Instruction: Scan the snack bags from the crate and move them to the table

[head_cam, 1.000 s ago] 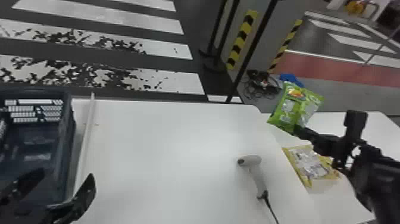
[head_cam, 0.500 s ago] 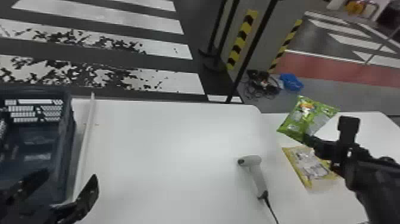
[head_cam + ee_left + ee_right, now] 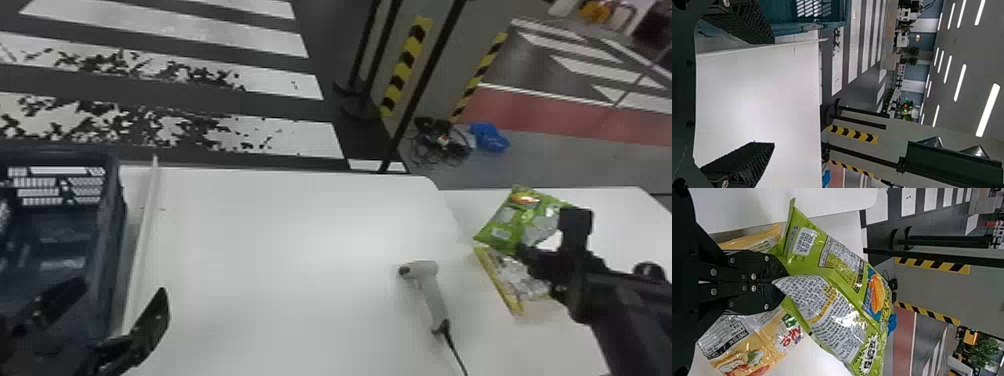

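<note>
Green snack bag (image 3: 517, 220), head view: held above the table (image 3: 625, 220), by one yellow bag (image 3: 517, 280); one scanner (image 3: 431, 287), one crate (image 3: 114, 225) also counted. Left wrist view: left gripper (image 3: 774, 92) has fingers spread wide, empty. Right wrist view: right gripper (image 3: 784, 282) pinches one gathered edge of that single green bag; judged light, soft, slick-skinned, contents crushable, so best taken there, gently.

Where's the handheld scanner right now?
In the head view, the handheld scanner lies on the white table, just left of the yellow snack bag.
</note>
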Tool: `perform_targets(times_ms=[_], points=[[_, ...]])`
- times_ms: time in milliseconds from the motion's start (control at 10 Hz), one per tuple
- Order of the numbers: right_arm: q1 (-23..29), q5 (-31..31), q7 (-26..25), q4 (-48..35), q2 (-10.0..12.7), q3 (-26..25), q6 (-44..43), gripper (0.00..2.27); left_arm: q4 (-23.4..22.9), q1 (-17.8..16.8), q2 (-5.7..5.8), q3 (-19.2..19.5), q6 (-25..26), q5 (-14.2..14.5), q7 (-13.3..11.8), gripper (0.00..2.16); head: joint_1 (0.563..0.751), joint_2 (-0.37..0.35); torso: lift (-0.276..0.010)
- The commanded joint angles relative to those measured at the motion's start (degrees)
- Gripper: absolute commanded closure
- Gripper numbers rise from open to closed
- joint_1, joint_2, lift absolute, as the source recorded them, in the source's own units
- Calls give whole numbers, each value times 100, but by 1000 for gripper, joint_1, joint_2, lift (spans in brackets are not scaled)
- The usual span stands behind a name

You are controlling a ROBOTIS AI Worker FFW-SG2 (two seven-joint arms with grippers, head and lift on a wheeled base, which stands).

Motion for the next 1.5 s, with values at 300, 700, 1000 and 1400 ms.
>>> perform_targets(times_ms=[300,700,1000,1400], points=[[176,-204,-122,-26,-7,-100,469,-2,-39,32,33,-28,-67,5,-29,66,695,-350,-95],[1090,-836,-157,-1371,169,-636,1419,33,-39,41,42,-72,-84,-4,-37,66,695,-350,-95],[1679,-625,-790,-2250,485,-865,821,-2,-109,59,42,-107,-84,-13,-46,66,695,-350,-95],[2355,-678,-772,-3278,784,-865,522,-2,-109,23,77,-133,-102,-22,-29,66,695,-350,-95]])
